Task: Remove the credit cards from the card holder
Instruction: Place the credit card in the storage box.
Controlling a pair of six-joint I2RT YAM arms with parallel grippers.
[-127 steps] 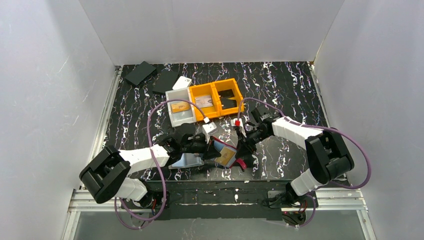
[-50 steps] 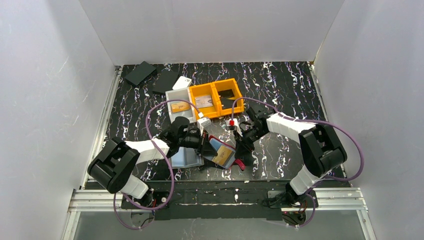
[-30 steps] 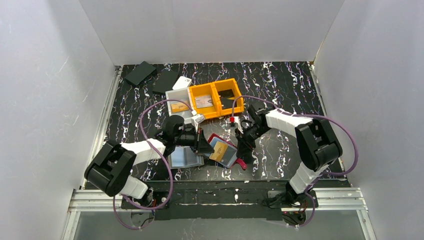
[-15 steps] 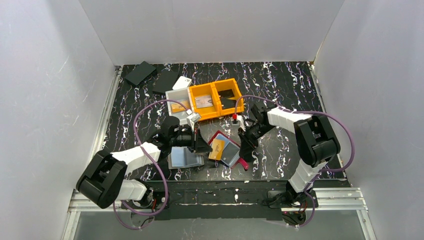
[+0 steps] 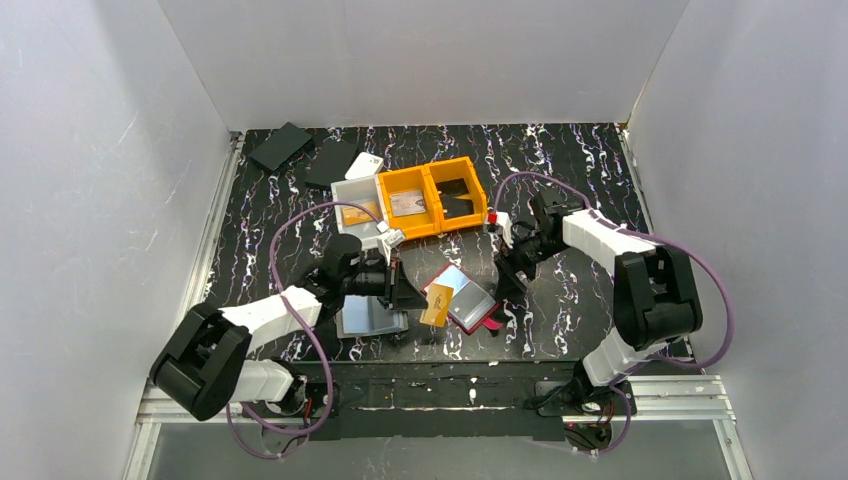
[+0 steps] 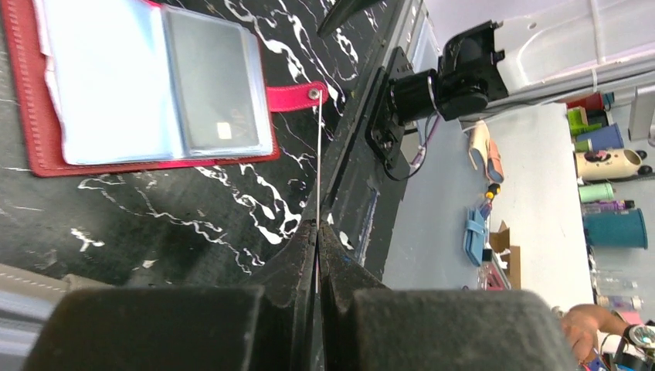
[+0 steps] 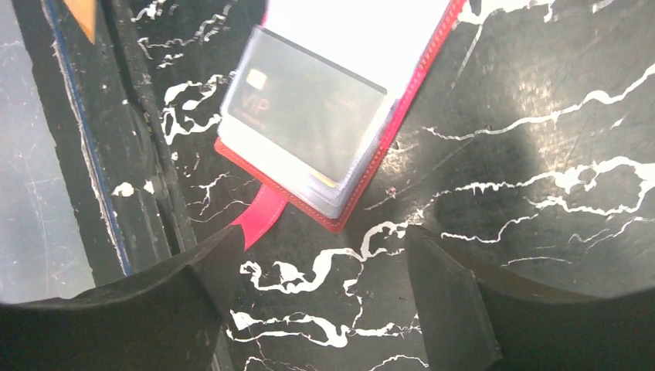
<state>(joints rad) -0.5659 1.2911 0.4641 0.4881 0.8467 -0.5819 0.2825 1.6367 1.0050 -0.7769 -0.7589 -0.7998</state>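
Where the table lay nearest the arm bases, one grey card holder rested open beneath the left arm. Left gripper: fingers pressed together on a gold card, edge-on in its wrist view, at the left edge of the red holder; contact between the two could not be told. Card holder: red, lying open on the table between the two grippers, strap toward the near side, a dark VIP card in a clear sleeve. Right gripper: jaws wide apart, nothing between them, just past the holder's far right corner. Beyond: orange bin, two compartments, touching a white bin on its left. Farthest, back left: black flat pieces.
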